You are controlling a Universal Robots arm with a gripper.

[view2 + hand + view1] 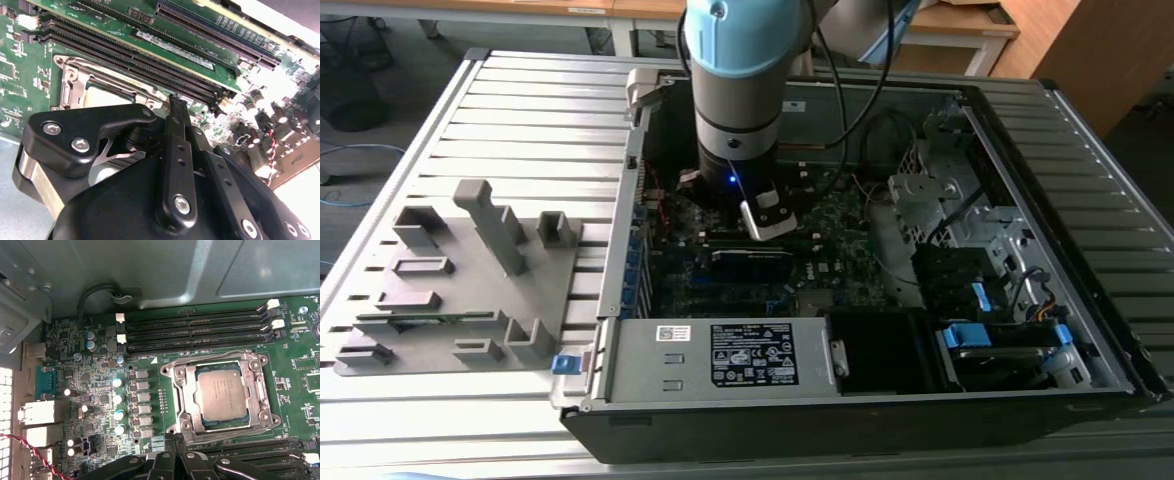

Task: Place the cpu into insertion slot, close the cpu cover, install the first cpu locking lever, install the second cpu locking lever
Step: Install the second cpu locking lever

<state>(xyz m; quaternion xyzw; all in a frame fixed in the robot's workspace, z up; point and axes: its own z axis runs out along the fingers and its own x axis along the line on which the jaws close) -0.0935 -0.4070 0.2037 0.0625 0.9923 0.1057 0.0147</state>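
The tool [172, 460] is sitting nearest the camera in both wrist views, its black fingers [177, 125] drawn together into a narrow tip with nothing visible between them — it is carrying no chip. In the first wrist view the tip is hovering just beside the near edge of the insertion slot [180, 390], over the dark green motherboard [100, 400].

Just beyond the tool, the cpu [221, 394] is lying flat inside the insertion slot, its dull silver top facing up. The cpu cover [265, 385] is lying down around the chip, its window framing the metal top; whether the levers along its sides are latched cannot be told. In the second wrist view the cover's rim [75, 80] is peeking out past the tool's black linkage.

Farther on, long black memory slots [195, 332] are running alongside the socket, and behind them the grey wall of the computer case [200, 275] is rising.

In the exterior view the arm [740, 100] is reaching down into the open case [854, 400], the tool [770, 228] low over the board — a grey fixture block [460, 290] is resting on the slatted worktop [520, 110] towards the exterior view's left
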